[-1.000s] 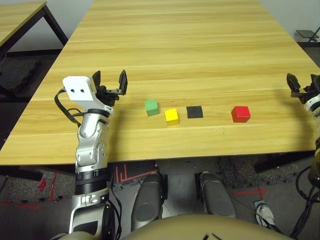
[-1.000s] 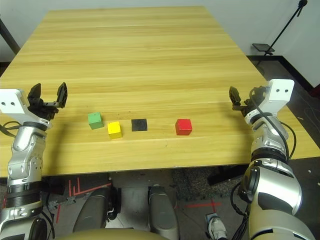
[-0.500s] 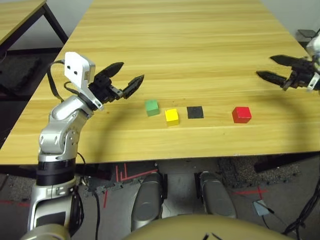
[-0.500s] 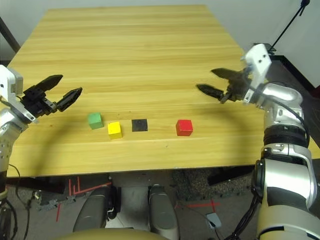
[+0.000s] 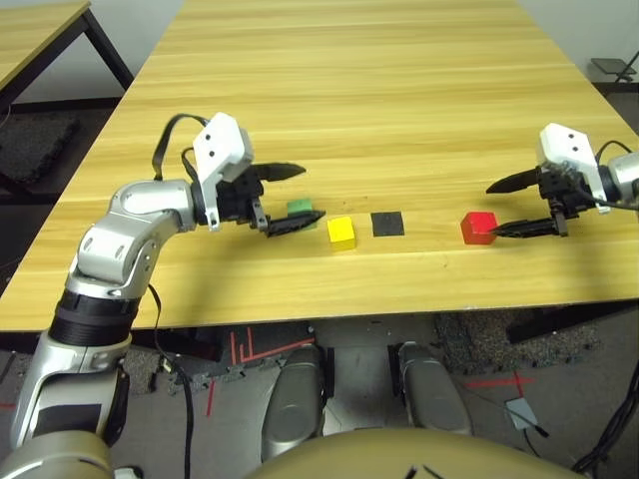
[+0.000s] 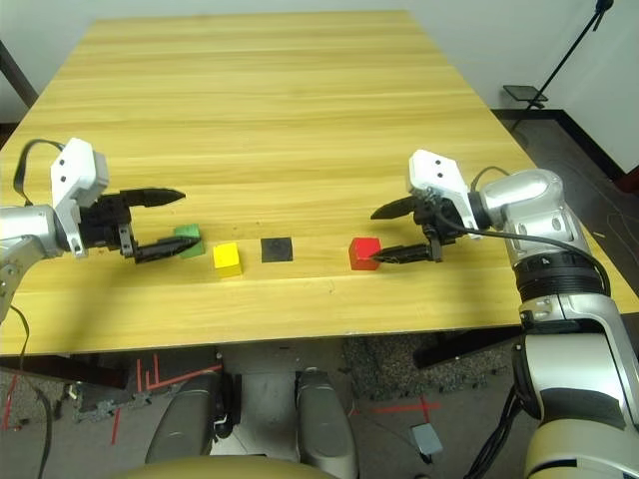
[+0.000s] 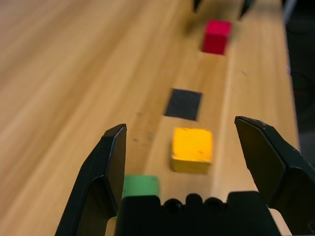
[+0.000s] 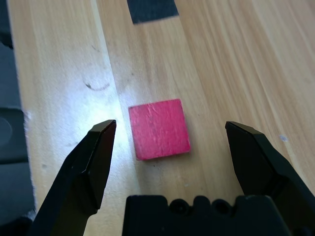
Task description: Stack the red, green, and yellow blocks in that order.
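Note:
Three blocks lie in a row near the table's front edge: green block (image 5: 300, 208), yellow block (image 5: 342, 232), red block (image 5: 477, 228). A flat black patch (image 5: 387, 224) lies between yellow and red. My left gripper (image 5: 295, 197) is open and points right, its fingers well above the green block (image 7: 140, 187). The yellow block (image 7: 192, 150) lies just ahead of it. My right gripper (image 6: 376, 238) is open and points left, with the red block (image 8: 159, 129) between its spread fingertips, touching neither.
The light wooden table (image 5: 379, 90) stretches far behind the blocks. Its front edge (image 5: 329, 304) runs close below them. A second table (image 5: 40, 30) stands at the far left and a dark stand (image 6: 569, 55) at the far right.
Both arms have swung inward. The left gripper now hovers above the green block and the right one straddles the red block. The blocks have not moved.

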You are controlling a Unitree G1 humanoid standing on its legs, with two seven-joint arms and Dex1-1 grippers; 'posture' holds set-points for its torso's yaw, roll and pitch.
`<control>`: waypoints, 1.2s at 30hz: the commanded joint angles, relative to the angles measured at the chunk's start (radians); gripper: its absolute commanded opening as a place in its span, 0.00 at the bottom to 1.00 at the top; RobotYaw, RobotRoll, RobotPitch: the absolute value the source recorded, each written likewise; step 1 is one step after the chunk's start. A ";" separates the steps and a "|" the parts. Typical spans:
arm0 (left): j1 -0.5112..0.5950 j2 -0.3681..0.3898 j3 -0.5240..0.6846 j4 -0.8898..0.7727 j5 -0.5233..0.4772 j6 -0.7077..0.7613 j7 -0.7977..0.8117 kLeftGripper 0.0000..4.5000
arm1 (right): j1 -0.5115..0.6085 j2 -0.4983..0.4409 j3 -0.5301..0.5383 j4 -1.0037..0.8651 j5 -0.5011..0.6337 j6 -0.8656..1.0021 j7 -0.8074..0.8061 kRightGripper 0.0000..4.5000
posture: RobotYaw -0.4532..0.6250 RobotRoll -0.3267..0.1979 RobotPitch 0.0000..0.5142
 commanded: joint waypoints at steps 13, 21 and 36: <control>0.041 0.047 0.005 -0.039 0.028 0.024 -0.035 1.00 | -0.051 0.096 0.053 0.167 -0.116 -0.168 -0.071 0.76 | 0.67 0.32 0.16; 0.014 0.064 0.010 -0.069 0.024 0.065 -0.026 1.00 | -0.138 0.189 0.062 0.064 -0.108 -0.030 -0.066 0.45 | 0.70 0.31 0.16; -0.019 0.010 -0.011 -0.110 0.016 0.190 0.046 1.00 | -0.219 0.428 0.163 0.124 -0.167 0.003 -0.138 0.45 | 0.78 0.26 0.18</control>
